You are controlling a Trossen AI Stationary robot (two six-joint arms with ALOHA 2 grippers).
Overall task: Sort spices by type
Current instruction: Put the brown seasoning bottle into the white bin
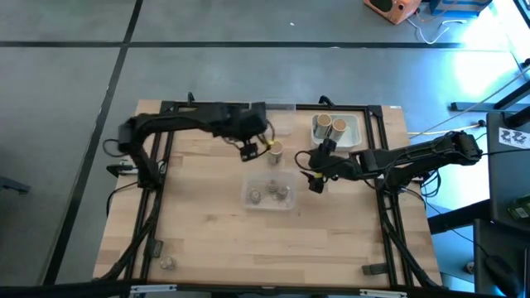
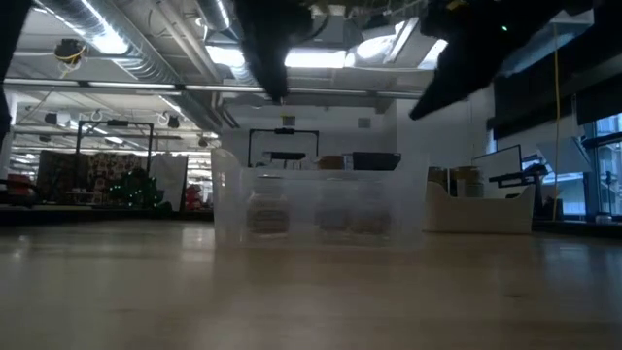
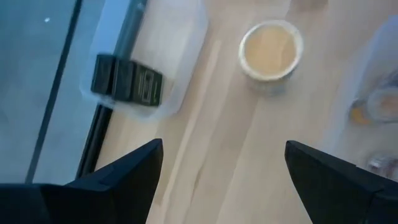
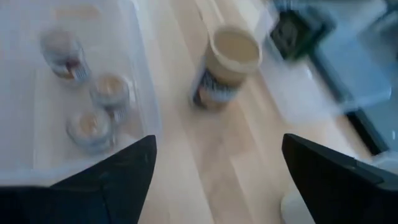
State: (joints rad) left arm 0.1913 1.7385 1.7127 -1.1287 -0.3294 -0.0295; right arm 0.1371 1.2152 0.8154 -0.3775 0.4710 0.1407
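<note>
A round tan-topped jar (image 1: 275,150) stands alone on the pale wooden table (image 1: 207,240), between a clear plastic bin (image 1: 268,195) holding three small round jars (image 4: 90,93) and another clear bin holding dark boxes (image 3: 126,81). Two tan-topped jars (image 1: 329,125) sit in the white tray (image 1: 349,129). The left gripper (image 1: 249,151) and right gripper (image 1: 315,184) hover wide open, empty.

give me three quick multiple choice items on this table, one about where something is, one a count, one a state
1. Where is the lone tan-topped jar?
A. in the white tray
B. on bare table by the left gripper
C. in the clear bin

2. How many jars stand in the white tray?
A. two
B. four
C. none

3. How is the right gripper?
A. shut on a jar
B. open and empty
C. shut, empty

B: it stands on wood beside that gripper.
A: two tan tops show there.
B: its fingers stand apart with nothing between.
</note>
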